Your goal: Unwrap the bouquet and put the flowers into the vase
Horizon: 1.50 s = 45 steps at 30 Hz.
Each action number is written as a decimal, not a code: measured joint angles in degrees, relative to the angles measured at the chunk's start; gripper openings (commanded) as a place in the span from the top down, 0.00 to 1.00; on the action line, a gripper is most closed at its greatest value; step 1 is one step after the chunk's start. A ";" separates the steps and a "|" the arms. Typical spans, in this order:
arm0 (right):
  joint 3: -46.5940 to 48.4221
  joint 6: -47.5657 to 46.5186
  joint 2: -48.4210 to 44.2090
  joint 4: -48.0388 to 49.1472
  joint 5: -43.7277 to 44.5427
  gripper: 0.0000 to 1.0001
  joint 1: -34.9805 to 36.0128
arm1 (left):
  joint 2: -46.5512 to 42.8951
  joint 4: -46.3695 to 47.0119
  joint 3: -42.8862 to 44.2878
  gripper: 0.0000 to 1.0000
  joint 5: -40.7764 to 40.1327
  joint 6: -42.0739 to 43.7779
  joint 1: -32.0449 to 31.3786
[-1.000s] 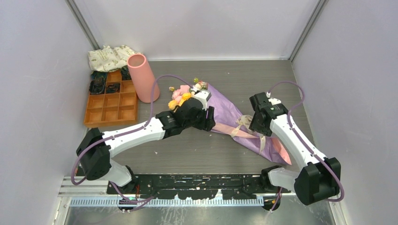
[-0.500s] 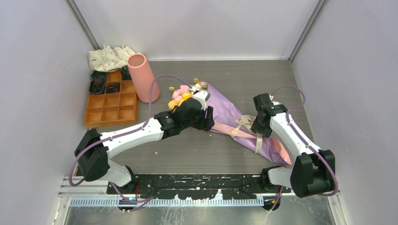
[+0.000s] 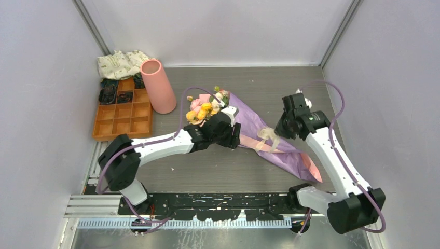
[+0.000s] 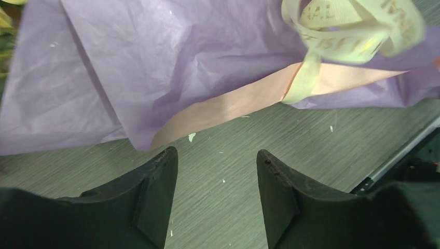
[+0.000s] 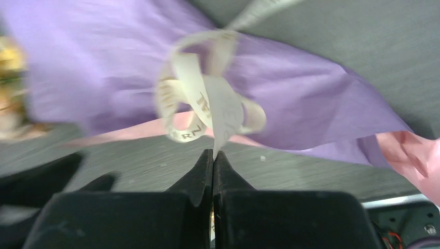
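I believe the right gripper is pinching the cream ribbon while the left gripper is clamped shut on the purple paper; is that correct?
Not quite. The left gripper is open and holds nothing, poised over the table just short of the purple paper, as the left wrist view shows. The right gripper is indeed shut on the cream ribbon.
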 measured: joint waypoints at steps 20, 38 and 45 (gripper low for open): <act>42.60 -1.14 4.07 -4.85 1.73 0.99 20.26 | 14.99 4.48 4.61 0.42 1.29 0.00 0.74; 68.76 -10.08 -0.11 -2.38 10.93 0.99 20.28 | 17.03 4.92 4.57 0.43 2.47 -0.20 1.14; 68.91 -12.81 -6.60 2.56 15.78 0.99 20.28 | 17.03 4.92 4.57 0.43 2.64 -0.35 1.14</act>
